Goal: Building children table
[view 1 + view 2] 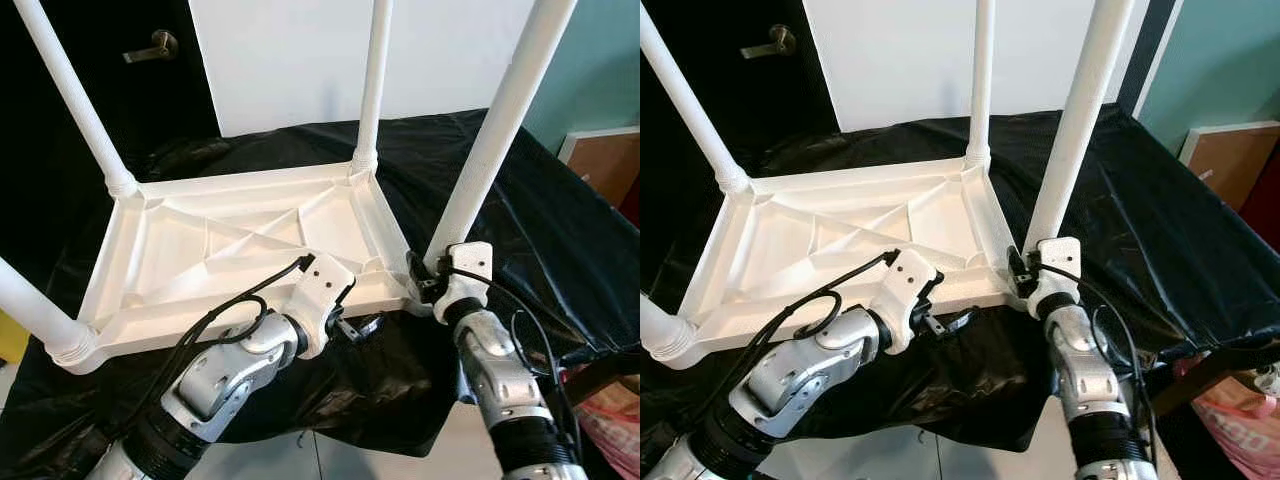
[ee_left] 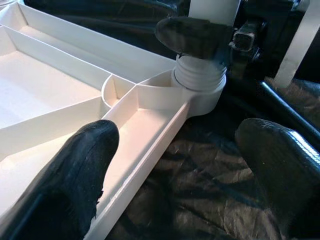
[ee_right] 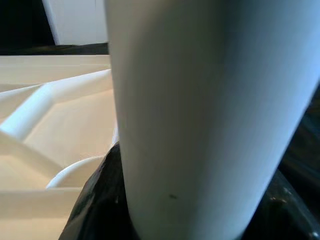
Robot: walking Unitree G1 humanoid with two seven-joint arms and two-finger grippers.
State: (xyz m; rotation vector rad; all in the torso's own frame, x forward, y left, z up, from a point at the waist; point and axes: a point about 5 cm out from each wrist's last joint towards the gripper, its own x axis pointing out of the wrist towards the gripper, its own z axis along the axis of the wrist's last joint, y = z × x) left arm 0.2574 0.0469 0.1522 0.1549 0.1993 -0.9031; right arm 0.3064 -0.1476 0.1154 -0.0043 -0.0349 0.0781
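Both grippers are working at the near edge of the upturned tabletop [image 1: 250,245], lying on black sheeting [image 1: 560,230]. Left gripper [image 1: 352,322] is straddling the rim, fingers [image 2: 75,170] apart. Right gripper [image 1: 425,283] is clamping the near-right leg [image 1: 500,130]; its wrist view is showing that leg close up. 3 more legs are standing upright.

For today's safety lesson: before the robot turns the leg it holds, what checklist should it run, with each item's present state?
1. Tabletop lies upside down on the black sheet: ok.
2. Four legs stand in the corners: ok.
3. Right gripper closed on the near right leg: ok.
4. Left gripper straddles the tabletop's rim, open: ok.
5. Near right leg fully screwed in: cannot tell.
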